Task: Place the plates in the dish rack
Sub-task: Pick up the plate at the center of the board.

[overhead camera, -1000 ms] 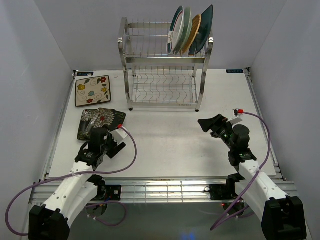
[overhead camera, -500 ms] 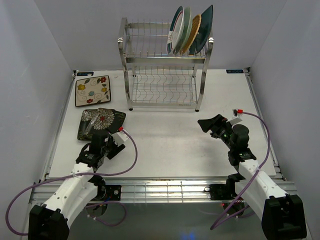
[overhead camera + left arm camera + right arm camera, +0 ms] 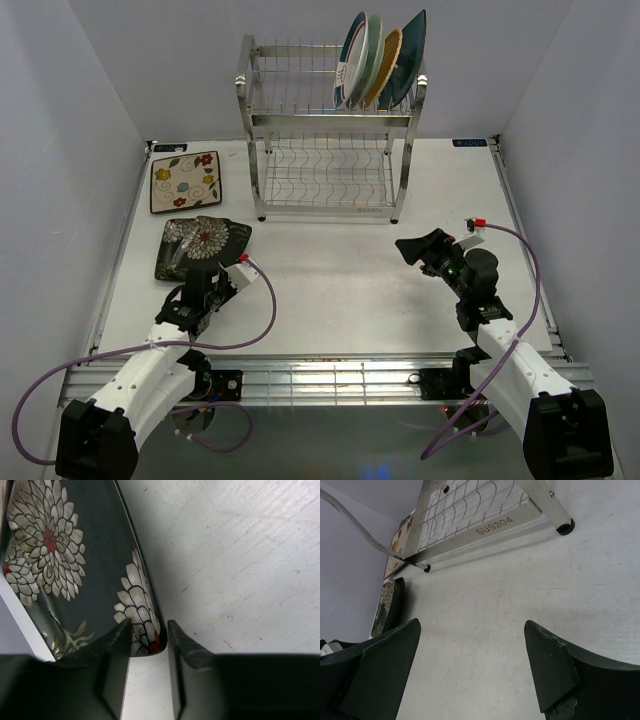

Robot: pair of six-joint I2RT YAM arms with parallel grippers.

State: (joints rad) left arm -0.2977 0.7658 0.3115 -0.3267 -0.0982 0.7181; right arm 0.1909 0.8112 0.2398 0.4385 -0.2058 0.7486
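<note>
Bright, even overhead light fills the top view; glare streaks the metal rail (image 3: 330, 378) at 6 o'clock. In the left wrist view the dark floral plate (image 3: 75, 565) shadows the surface (image 3: 240, 555); the left end effector (image 3: 149, 626) is dark and soft-focused.

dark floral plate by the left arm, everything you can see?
The dark floral plate is squarish with rounded corners, glossy black, ceramic-looking, with pale chrysanthemum blooms and red centres. It lies face up on the table, front left, apart from the cream floral plate beyond it. The left gripper straddles its near rim, a finger each side; contact unclear.
</note>
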